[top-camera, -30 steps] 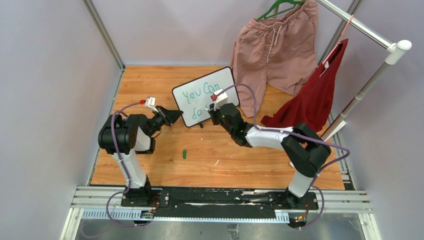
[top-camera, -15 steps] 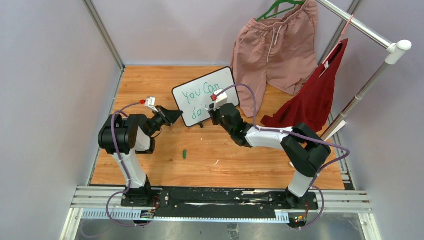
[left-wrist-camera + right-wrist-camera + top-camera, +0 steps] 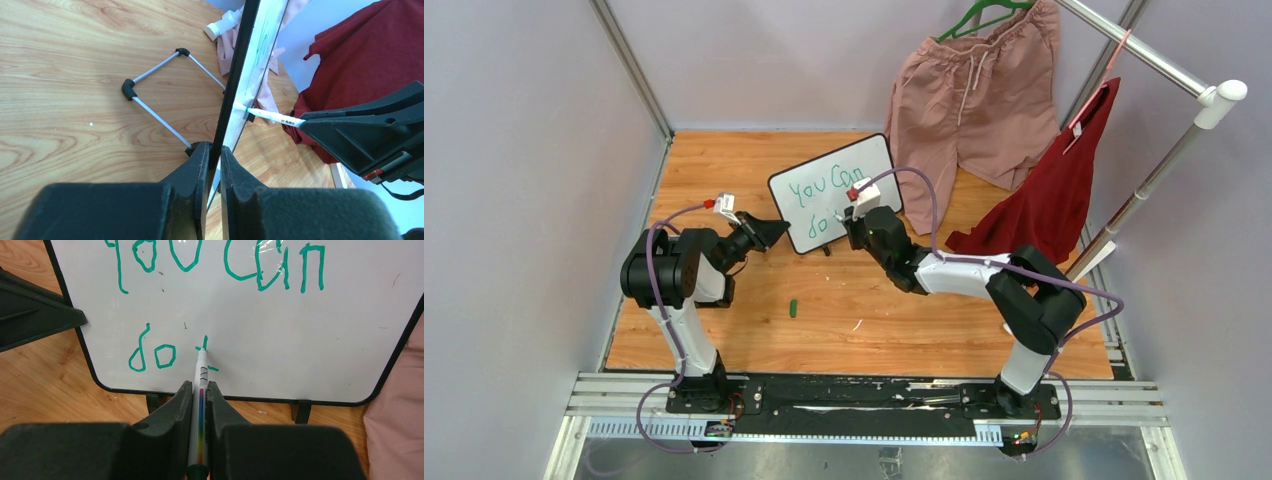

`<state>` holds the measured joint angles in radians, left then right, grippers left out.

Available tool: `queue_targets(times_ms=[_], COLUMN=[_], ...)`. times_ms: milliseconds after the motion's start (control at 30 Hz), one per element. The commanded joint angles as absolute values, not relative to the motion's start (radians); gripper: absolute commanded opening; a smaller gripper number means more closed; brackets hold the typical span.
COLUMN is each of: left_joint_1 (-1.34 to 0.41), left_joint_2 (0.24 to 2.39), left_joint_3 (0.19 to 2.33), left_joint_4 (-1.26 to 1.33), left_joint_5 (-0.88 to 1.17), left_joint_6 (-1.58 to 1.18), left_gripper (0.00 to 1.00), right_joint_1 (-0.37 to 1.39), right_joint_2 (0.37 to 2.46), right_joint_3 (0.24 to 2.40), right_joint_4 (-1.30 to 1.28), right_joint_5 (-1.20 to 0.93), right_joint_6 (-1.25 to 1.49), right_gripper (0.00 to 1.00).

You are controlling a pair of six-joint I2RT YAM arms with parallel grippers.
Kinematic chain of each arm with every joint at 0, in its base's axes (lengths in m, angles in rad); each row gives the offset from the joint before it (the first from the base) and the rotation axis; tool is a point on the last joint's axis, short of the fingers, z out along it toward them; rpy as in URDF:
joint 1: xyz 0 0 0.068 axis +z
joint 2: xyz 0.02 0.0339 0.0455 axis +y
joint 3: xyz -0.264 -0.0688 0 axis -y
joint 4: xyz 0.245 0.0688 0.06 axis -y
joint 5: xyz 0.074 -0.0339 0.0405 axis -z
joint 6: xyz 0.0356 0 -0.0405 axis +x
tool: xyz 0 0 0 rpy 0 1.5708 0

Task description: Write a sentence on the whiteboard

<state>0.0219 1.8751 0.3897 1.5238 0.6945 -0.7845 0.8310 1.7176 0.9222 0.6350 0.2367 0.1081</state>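
The whiteboard [image 3: 809, 210] stands tilted on its wire stand at the middle of the wooden table; it fills the right wrist view [image 3: 300, 330]. Green words "You Can" [image 3: 220, 262] and below "do" [image 3: 152, 355] plus a started "t" stroke [image 3: 205, 347] are on it. My left gripper [image 3: 774, 232] is shut on the board's left edge [image 3: 235, 95]. My right gripper [image 3: 852, 228] is shut on a white marker [image 3: 200, 390] with a rainbow stripe, its tip touching the board at the "t". The marker also shows in the left wrist view [image 3: 272, 116].
A green marker cap [image 3: 793, 308] lies on the table in front of the board. Pink shorts [image 3: 969, 95] and a red garment [image 3: 1054, 195] hang from a rack [image 3: 1169, 150] at the back right. Grey walls enclose the table.
My right gripper with the marker has shifted slightly right along the board's lower line. The left arm and the board have not moved.
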Motion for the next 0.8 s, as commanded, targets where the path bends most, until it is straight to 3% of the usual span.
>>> queue_targets(times_ms=[0, 767], left_joint_1=[0.016, 0.015], left_joint_2=[1.898, 1.896], left_joint_3=[0.387, 0.387], left_joint_4=[1.557, 1.558], left_joint_5=[0.695, 0.695], left_joint_6=[-0.770, -0.767], left_gripper=[0.00, 0.00], right_joint_1=[0.807, 0.802], right_joint_2=[1.699, 1.651], right_joint_3=[0.923, 0.944], right_joint_4=[0.629, 0.665], right_joint_5=[0.293, 0.252], right_joint_6=[0.098, 0.090], right_gripper=[0.00, 0.00])
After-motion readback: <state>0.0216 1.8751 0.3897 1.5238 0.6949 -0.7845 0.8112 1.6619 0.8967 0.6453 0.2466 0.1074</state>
